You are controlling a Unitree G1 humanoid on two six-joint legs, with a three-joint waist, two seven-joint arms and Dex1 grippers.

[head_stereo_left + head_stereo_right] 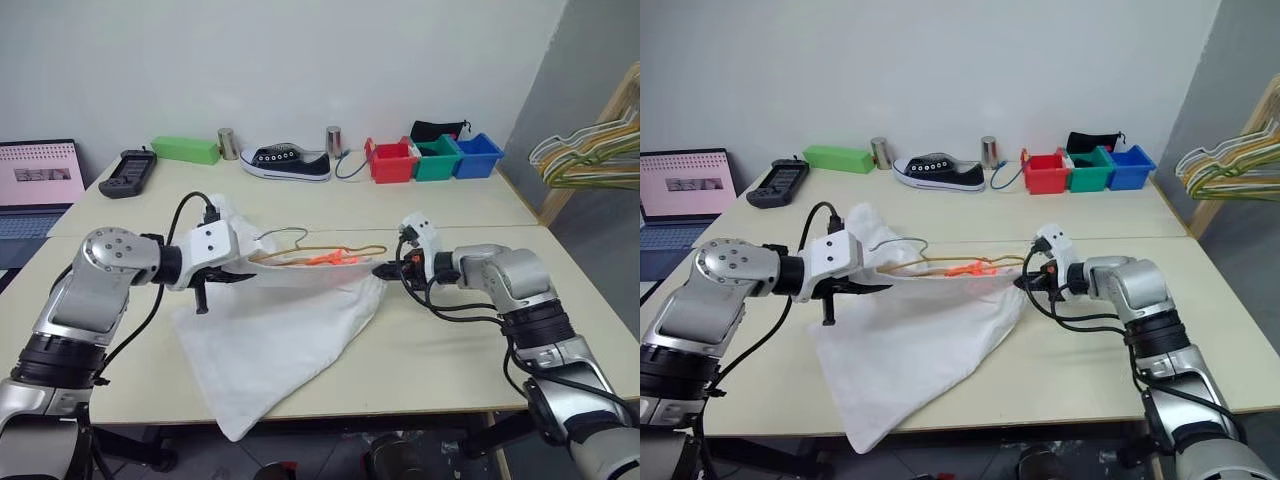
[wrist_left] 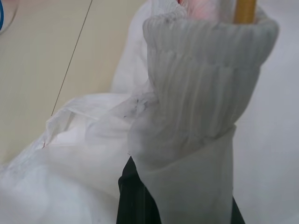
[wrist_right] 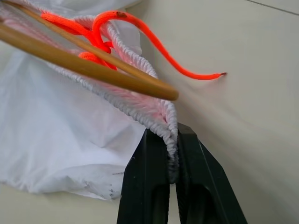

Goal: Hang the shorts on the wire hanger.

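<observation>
At the middle of the pale counter (image 1: 440, 350), the white shorts (image 1: 275, 345) hang stretched between two robot arms, waistband lifted and the loose legs spilling down over the near edge. The left claw (image 1: 238, 262) is clamped on one end of the gathered waistband; in the left wrist view its black fingers (image 2: 133, 196) are wrapped in ribbed elastic. The right claw (image 3: 172, 161) is pinched shut on the other end of the waistband, the ribbed hem caught between its two black fingers (image 3: 149, 186). An orange-red drawstring (image 3: 140, 32) is knotted at the waistband, one loose end curling out over the counter. The golden-tan wire hanger (image 1: 320, 250) lies along the open waistband between the two claws, its lower bar passing just beside the drawstring knot, its small hook rising near the left claw.

Along the far edge of the counter stand three small bins side by side: a red bin (image 1: 391, 162), a green bin (image 1: 437, 160) and a blue bin (image 1: 476, 157). A dark cloth (image 1: 438, 129) sits behind the green bin; what the bins hold cannot be made out. To their left are a metal can (image 1: 334, 141), a black sneaker (image 1: 287, 163), a second metal can (image 1: 228, 143), a green box (image 1: 186, 150) and a black handheld controller (image 1: 128, 172). A laptop (image 1: 38, 190) sits open at the far left. A bunch of pale green, yellow and white hangers (image 1: 590, 155) hangs from a wooden rack at the right.
</observation>
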